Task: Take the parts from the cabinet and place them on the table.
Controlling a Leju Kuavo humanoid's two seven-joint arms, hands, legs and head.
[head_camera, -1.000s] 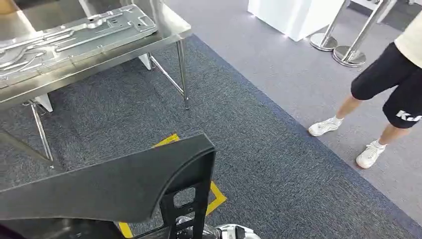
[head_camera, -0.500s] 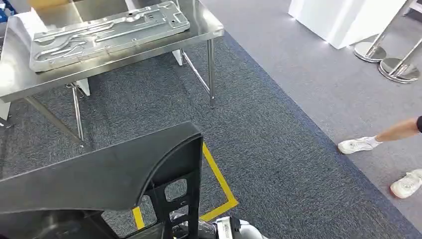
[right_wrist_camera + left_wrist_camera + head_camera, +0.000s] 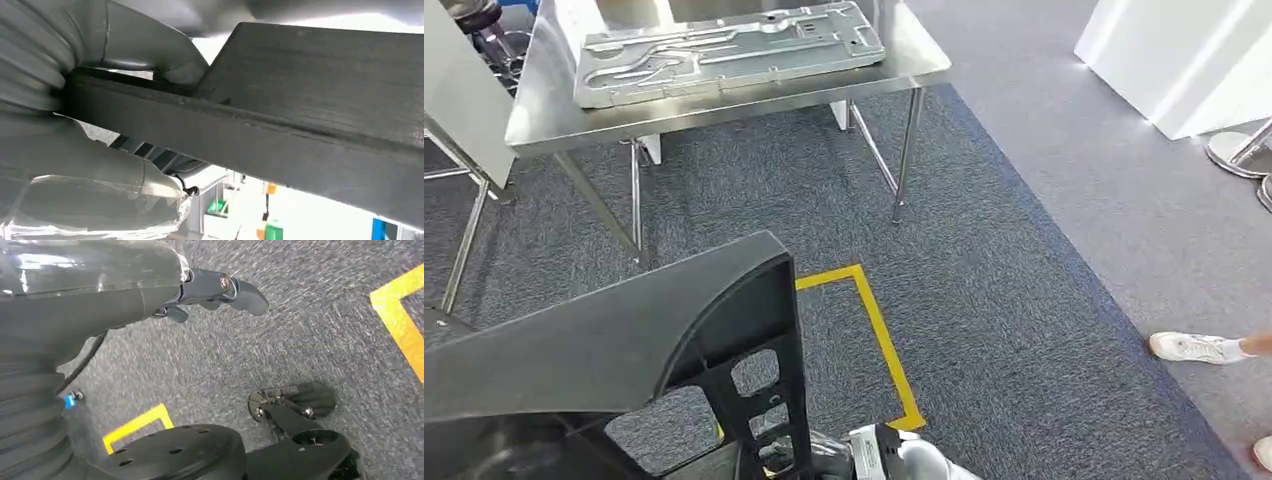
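Head view: large black plastic part with curved edge and cut-out ribs (image 3: pixel 624 350) carried low in front, long axis crosswise; steel-topped table (image 3: pixel 904 70) lies ahead, up-left, well apart.
Left wrist: left hand (image 3: pixel 220 290) holds nothing, fingers loosely extended over carpet.
Right wrist: right hand (image 3: pixel 125 65) grips the part's edge.

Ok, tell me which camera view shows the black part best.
The head view: the black part shows its curved panel and cut-out frame. The right wrist view gives a close edge gripped by the right robot hand. The left wrist view looks at carpet.
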